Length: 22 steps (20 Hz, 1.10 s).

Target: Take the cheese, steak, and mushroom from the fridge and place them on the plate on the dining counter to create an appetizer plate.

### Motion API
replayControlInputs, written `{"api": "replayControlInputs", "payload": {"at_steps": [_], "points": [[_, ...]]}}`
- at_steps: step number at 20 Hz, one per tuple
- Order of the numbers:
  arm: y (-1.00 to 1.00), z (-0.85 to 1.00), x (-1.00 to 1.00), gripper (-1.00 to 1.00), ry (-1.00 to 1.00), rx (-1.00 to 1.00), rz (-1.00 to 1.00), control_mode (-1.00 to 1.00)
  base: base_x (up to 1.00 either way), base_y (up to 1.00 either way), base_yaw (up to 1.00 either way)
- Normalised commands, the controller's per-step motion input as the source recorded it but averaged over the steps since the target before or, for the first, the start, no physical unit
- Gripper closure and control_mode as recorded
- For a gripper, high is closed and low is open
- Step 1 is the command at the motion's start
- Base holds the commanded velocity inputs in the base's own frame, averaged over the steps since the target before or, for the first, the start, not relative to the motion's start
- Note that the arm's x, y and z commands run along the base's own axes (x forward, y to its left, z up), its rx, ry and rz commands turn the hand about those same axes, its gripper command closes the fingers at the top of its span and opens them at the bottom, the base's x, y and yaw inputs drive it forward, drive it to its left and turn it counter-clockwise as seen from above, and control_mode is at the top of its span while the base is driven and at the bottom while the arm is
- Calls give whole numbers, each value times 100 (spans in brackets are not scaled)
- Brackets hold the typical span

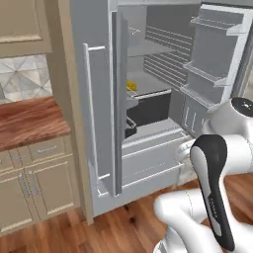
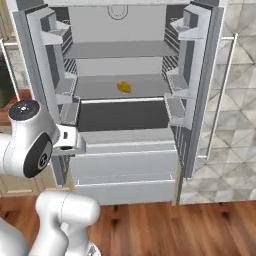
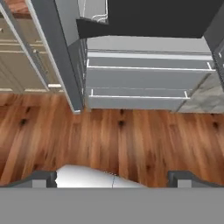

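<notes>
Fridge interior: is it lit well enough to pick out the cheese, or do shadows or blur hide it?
Right base view: even, flat light, and the cheese reads clearly as yellow on a grey shelf of the fridge, slightly soft. Left base view: the cheese is partly cut off by the door edge. Hand view: sharp floorboards and drawers, no glare, dark cavity above.

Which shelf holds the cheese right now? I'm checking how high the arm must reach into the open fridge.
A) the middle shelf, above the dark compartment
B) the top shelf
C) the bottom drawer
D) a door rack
A: the cheese sits as a small yellow chunk on the fridge's middle grey shelf, just above the dark compartment, with the doors open.
</notes>
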Motion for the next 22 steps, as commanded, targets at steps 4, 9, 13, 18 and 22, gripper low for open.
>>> {"api": "replayControlInputs", "payload": {"at_steps": [4, 9, 13, 18, 22], "points": [[0, 0, 0, -100, 0, 0, 0, 100, 60, -41, 68], [0, 0, 0, -100, 0, 0, 0, 100, 11, -83, 50], [0, 0, 0, -100, 0, 0, 0, 100, 0, -85, 26], [0, 0, 0, -100, 0, 0, 0, 100, 17, -2, 3], [0, 0, 0, -100, 0, 0, 0, 100, 52, 67, -3]]}}
